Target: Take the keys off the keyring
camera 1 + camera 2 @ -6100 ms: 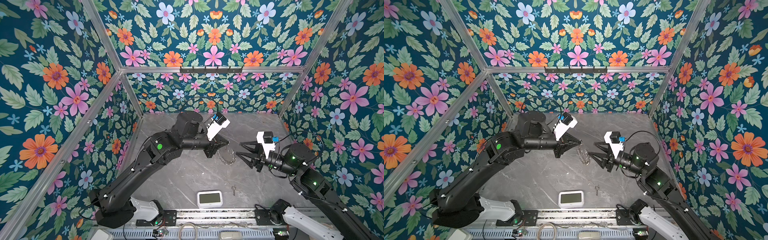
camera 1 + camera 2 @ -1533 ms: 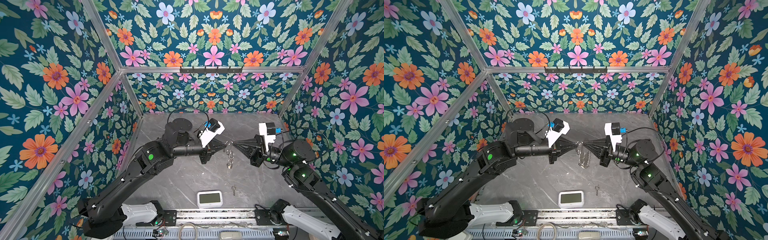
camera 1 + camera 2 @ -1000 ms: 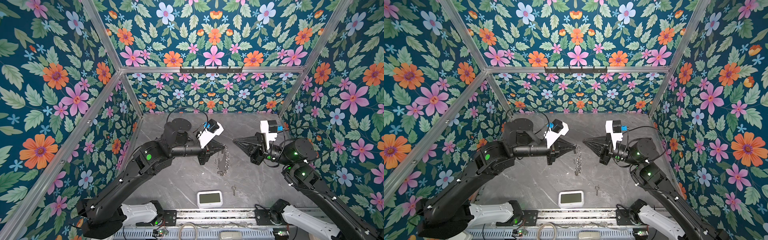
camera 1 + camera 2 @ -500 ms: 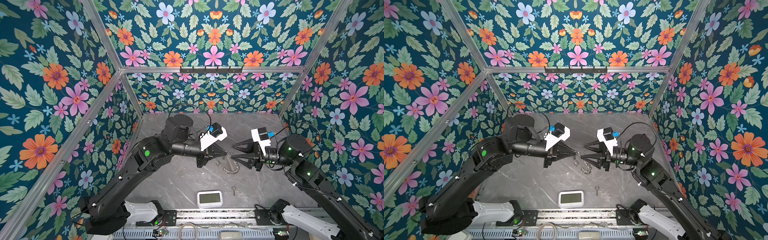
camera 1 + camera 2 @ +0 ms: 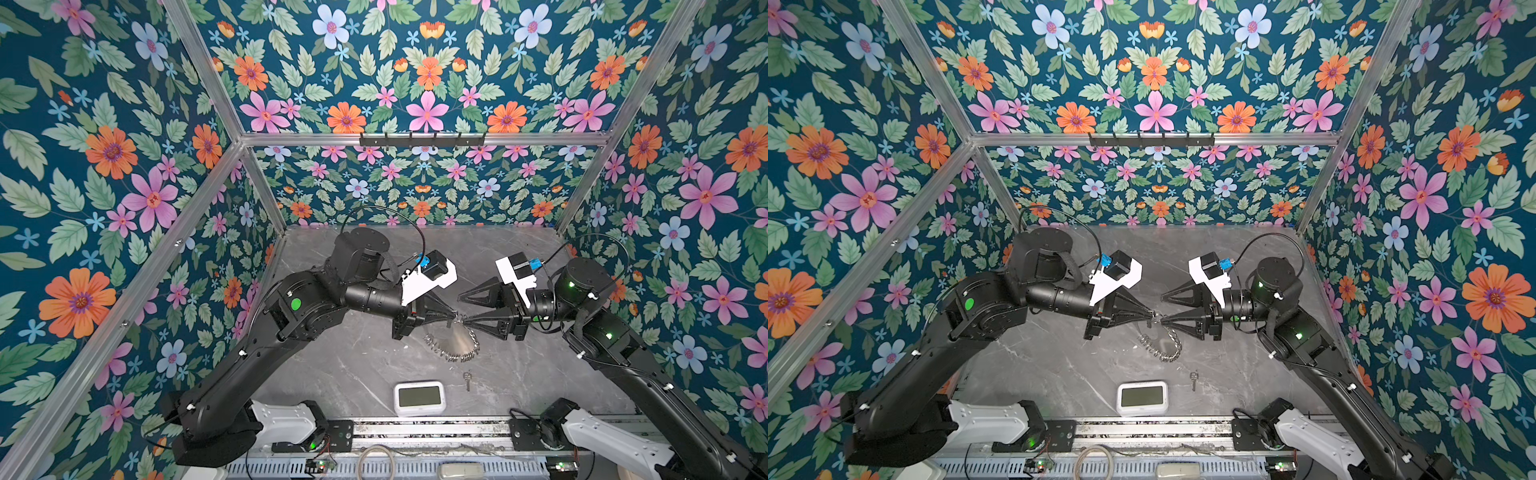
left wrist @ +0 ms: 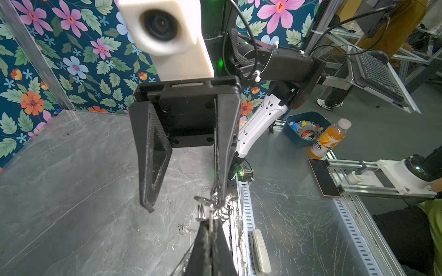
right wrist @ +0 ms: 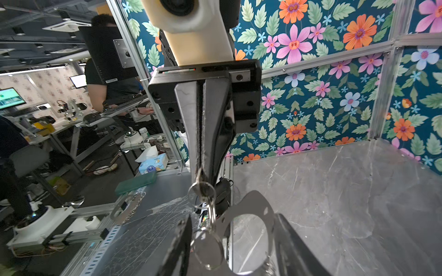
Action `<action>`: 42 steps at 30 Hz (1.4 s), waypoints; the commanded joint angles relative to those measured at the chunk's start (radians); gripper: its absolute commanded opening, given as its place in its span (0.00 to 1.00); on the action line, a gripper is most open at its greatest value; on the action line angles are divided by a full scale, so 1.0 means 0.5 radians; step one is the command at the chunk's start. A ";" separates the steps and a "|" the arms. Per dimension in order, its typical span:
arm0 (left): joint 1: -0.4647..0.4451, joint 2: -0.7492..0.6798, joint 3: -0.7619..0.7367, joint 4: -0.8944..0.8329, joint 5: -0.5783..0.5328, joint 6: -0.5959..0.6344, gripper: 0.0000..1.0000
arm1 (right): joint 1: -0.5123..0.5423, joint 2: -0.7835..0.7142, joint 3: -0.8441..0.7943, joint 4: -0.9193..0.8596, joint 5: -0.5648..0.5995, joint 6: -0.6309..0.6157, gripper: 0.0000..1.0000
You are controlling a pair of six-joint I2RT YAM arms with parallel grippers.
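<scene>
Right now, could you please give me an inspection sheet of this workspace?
Surface: grey marbled table, no spill seen.
Job's things: keyring hangs from the left pincer; one loose key lies on the table; second key not made out.
Clutter: white clock near the front rail.
Pincers: left shut on the keyring; right pincer open, one finger by the keyring's top.
Cables: black cable loops above each wrist, clear of the keyring.
Surroundings: floral walls; drink bottle outside the cell.

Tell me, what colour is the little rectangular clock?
The rectangular clock is white with a grey screen; clearest in a top view.
</scene>
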 commanded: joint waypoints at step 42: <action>0.001 -0.143 -0.099 0.308 -0.335 -0.162 0.00 | 0.077 -0.113 -0.202 0.448 0.454 0.317 0.00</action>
